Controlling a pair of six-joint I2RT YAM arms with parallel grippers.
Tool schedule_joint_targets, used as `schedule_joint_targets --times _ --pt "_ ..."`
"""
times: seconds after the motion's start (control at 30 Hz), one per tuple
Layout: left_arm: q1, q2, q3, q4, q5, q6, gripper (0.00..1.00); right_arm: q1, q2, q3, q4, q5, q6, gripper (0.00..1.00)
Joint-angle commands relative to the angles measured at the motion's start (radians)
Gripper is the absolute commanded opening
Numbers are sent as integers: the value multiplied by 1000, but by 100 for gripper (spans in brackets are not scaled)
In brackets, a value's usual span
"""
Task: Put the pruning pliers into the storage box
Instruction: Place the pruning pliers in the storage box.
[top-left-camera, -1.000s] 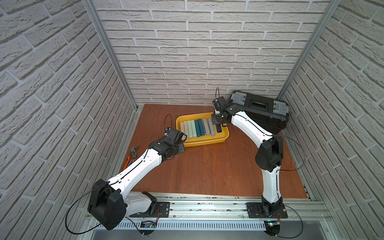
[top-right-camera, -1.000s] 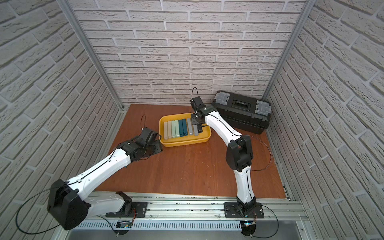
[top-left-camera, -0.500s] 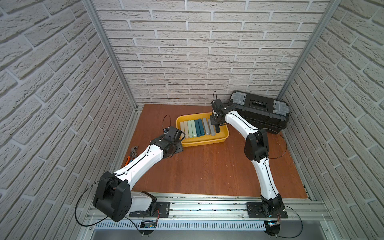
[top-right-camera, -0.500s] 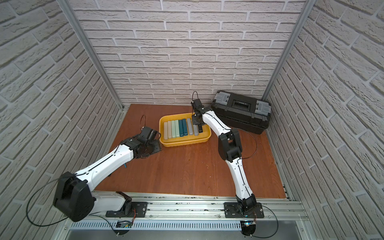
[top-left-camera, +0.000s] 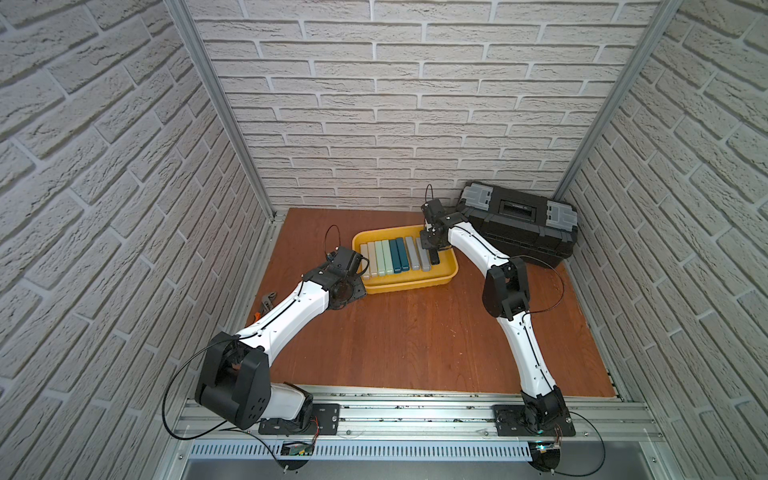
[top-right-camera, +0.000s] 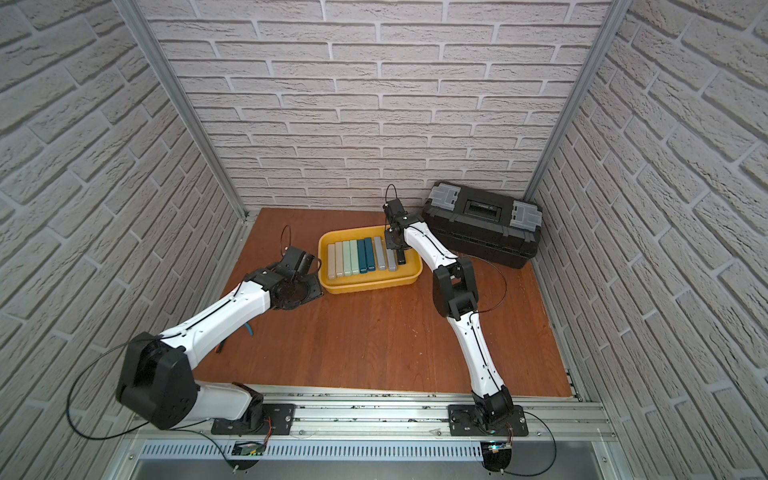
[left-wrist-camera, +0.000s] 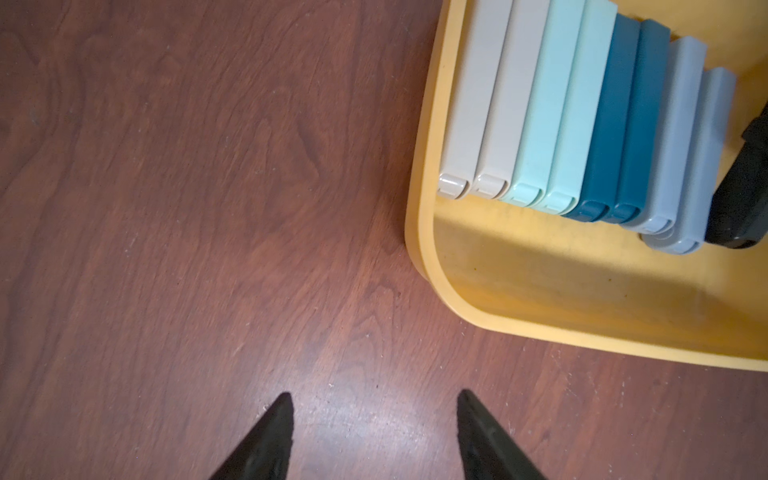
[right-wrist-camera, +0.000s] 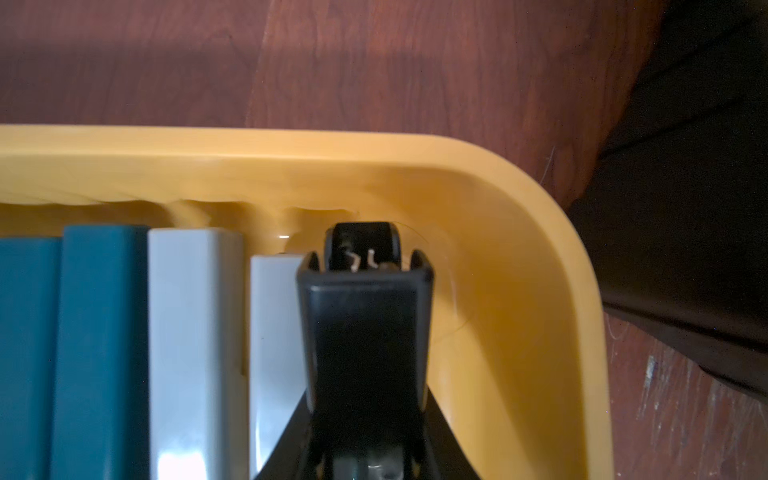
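The right pincer (top-left-camera: 429, 244) is clamped on a black bar (right-wrist-camera: 361, 332). The black bar is inside the yellow tray (top-left-camera: 409, 286), at the 3 o'clock end of a row of nine bars (top-left-camera: 392, 257), just beside a grey one. The left pincer (left-wrist-camera: 374, 399) has its tips apart over the table (left-wrist-camera: 166, 208), at 9 o'clock from the tray. A toolbox (top-left-camera: 519, 226) sits at 2 o'clock.
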Motion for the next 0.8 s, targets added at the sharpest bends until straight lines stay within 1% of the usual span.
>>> schedule_joint_targets --times 0.0,0.2,0.53,0.67,0.77 --pt "7 13 25 3 6 14 63 -4 0 24 15 11 -12 16" --pt "8 13 28 -2 3 11 63 -9 34 30 22 17 -11 17" --pt "8 18 39 -15 -2 13 63 -15 88 56 28 -10 5 17" --pt "6 19 35 -14 -4 12 63 -16 97 57 26 -17 12 19" --pt "7 23 33 -12 -2 12 63 -16 92 58 21 -17 18 24"
